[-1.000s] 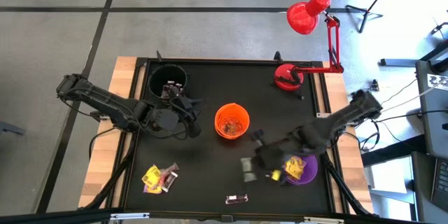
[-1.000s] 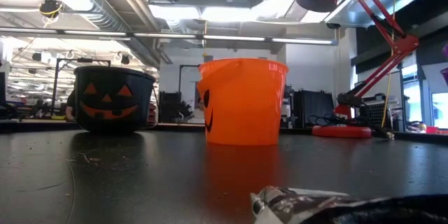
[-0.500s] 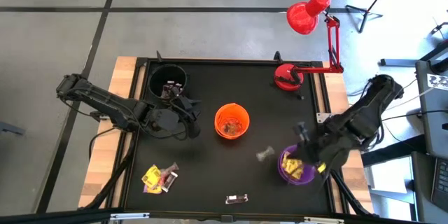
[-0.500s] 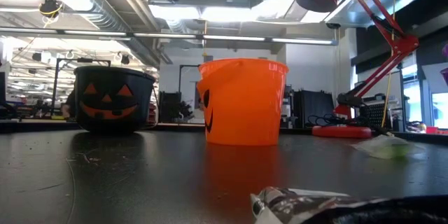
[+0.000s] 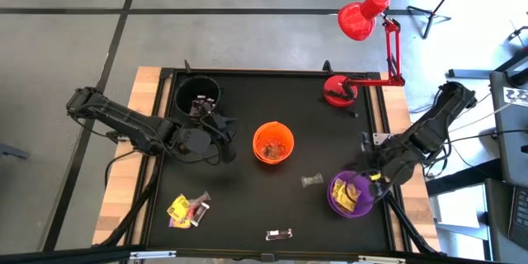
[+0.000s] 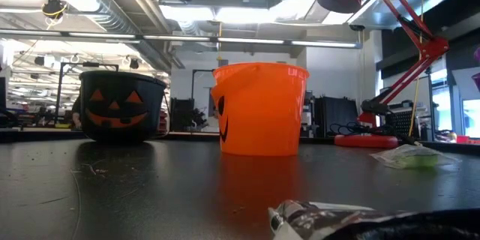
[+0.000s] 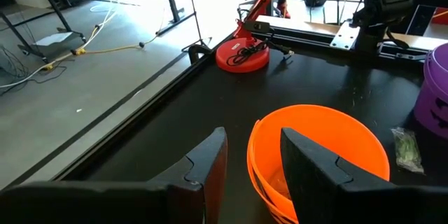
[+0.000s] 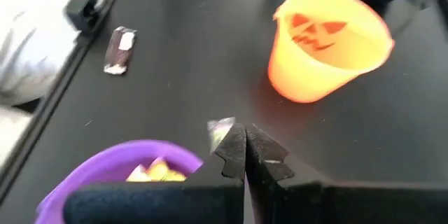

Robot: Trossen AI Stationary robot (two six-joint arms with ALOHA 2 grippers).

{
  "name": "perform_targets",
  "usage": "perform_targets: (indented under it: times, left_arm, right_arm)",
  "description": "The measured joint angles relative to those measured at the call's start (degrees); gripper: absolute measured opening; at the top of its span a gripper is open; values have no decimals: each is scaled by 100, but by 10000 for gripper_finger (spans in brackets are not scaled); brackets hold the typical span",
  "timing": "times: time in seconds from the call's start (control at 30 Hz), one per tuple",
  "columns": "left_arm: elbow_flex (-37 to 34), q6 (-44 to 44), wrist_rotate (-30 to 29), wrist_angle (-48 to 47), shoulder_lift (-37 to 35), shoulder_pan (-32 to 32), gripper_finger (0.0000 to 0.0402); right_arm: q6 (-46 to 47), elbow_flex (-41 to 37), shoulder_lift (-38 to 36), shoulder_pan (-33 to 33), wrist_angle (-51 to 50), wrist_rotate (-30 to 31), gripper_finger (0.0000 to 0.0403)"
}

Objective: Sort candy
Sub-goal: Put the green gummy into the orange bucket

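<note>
**A:** Which containers stand on the table, and what is in each?

**B:** Three cups on the black table [image 5: 247,190]; the orange cup [image 5: 273,143] sits near the middle, and from above a few small wrapped pieces show at its bottom; the purple cup [image 5: 350,195] is toward the right front and holds yellow-wrapped candy [image 5: 352,196]; the black cup [image 5: 198,95] is at the back left with something small and dark in it, too unclear to name.

**A:** And the candy outside the cups?

**B:** A small pile of yellow and dark pieces [image 5: 187,209] lies near the front left; a single dark piece [image 5: 279,233] lies at the front edge; a pale greenish wrapped sweet [image 5: 311,181] lies on the table between the orange cup and the purple cup, touching neither.

**A:** Where are the grippers?

**B:** The left gripper [image 5: 221,129] hangs between the black cup and the orange cup; its fingers [image 7: 210,161] stand apart with nothing between them, the orange cup's rim just ahead; the right gripper [image 8: 245,150] is over the back edge of the purple cup, its fingertips pressed together on nothing.

**A:** Anything else on the table?

**B:** A red desk lamp [image 5: 363,16]; its base stands at the back right.
</note>
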Motion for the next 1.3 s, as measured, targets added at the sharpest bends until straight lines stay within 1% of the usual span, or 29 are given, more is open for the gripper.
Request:
perform_targets:
  times: [0.07, 0.13, 0.3, 0.5, 0.7, 0.9, 1.03, 1.1, 1.2, 1.3]
  left_arm:
    - [0, -2, -1, 11, 0, 0, 124]
    - [0, -3, -2, 48, 0, 1, 124]
    - [0, -47, -23, 78, 0, 2, 124]
    - [0, -153, -26, 77, 0, 0, 124]
    - [0, -155, -26, 66, 0, 2, 124]
    - [0, -157, -26, 28, 0, 2, 124]
    - [0, -157, -27, 30, 0, 0, 124]
    - [0, -157, -26, 27, 0, 1, 124]
    - [0, -165, -26, 27, 0, 2, 124]
    - [0, -190, -25, 6, 0, 1, 124]
  right_arm:
    - [-23, -8, 50, -23, 172, 84, 1]
    - [-160, -6, 166, -204, 396, -11, 7]
    - [-477, -6, 658, -821, 646, -750, 55]
    - [-750, -7, 1566, -1594, 775, -1670, 124]
    - [-935, -6, 2593, -2035, 1088, -2295, 165]
    - [-972, 20, 3473, -2297, 1167, -2581, 178]
    - [-1004, 5, 3920, -2434, 1364, -2528, 179]
    - [-1035, -53, 4163, -2488, 1299, -2607, 179]
    - [-1075, 17, 4262, -2567, 1464, -2675, 179]
    - [-1066, -23, 4350, -2636, 1273, -2672, 179]
